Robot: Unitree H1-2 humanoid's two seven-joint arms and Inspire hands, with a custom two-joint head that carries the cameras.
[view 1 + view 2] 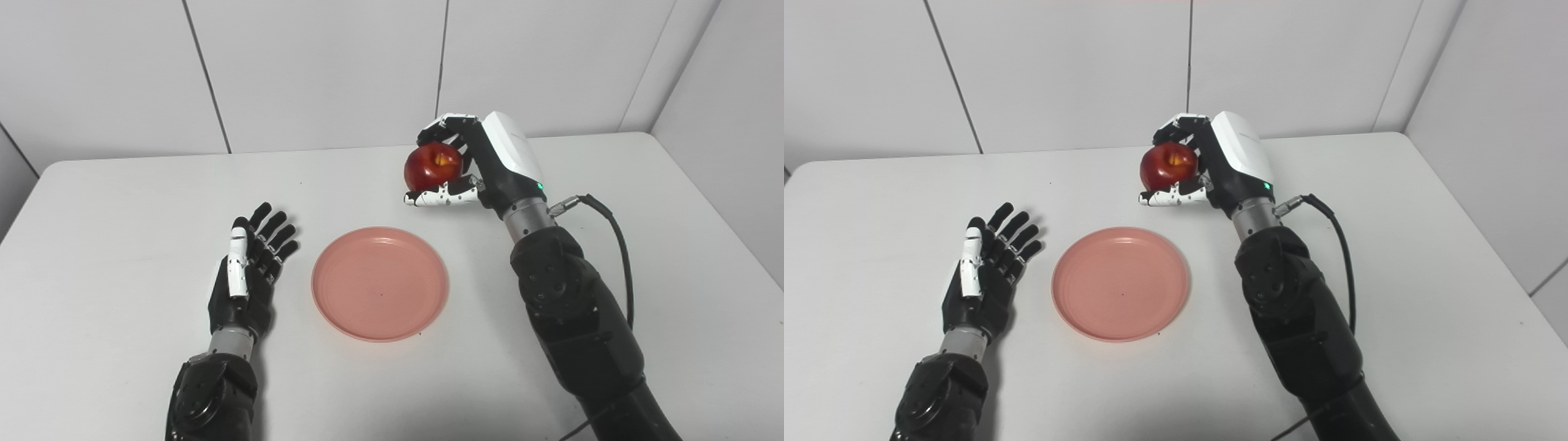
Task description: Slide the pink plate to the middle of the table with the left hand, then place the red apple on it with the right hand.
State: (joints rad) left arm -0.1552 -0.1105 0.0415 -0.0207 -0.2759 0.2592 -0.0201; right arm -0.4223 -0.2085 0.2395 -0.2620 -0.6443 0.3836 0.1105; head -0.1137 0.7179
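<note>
Glossy red apple [432, 165]: clasped in your right hand [474, 160], far of round pink plastic plate [380, 283]. Lower it centrally; left hand [248, 275] released.

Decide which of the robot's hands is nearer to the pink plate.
Left. The left hand lies open on the table just beside the pink plate, apart from it. The right hand is farther back, holding the red apple.
</note>
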